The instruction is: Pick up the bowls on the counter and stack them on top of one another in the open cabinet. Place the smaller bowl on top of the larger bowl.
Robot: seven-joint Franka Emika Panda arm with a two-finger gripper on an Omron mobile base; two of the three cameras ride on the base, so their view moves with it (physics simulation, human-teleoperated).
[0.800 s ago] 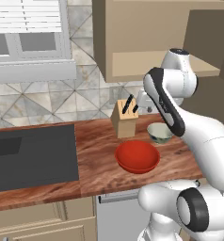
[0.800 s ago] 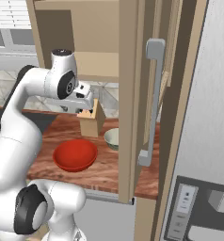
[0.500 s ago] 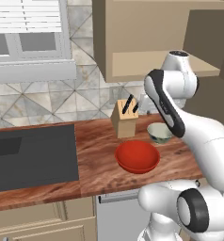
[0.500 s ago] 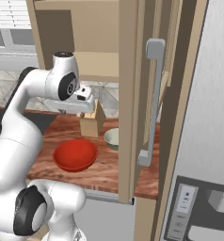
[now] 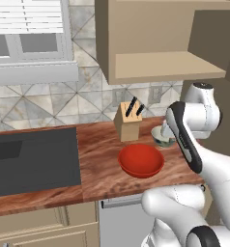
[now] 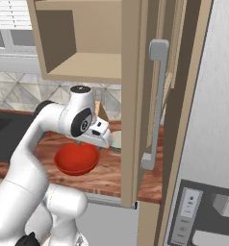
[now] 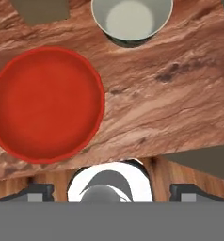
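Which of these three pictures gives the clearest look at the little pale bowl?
The hand view: the smaller bowl is seen from straight above, whitish inside open, though its far rim is cut off. In the left base view the arm hides part of it; in the right base view just a sliver shows beside the cabinet side.

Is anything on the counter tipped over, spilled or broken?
Nothing stands out. The red bowl and the small grey-green bowl both sit upright and apart on the counter, and both look empty. The knife block stands upright behind them.
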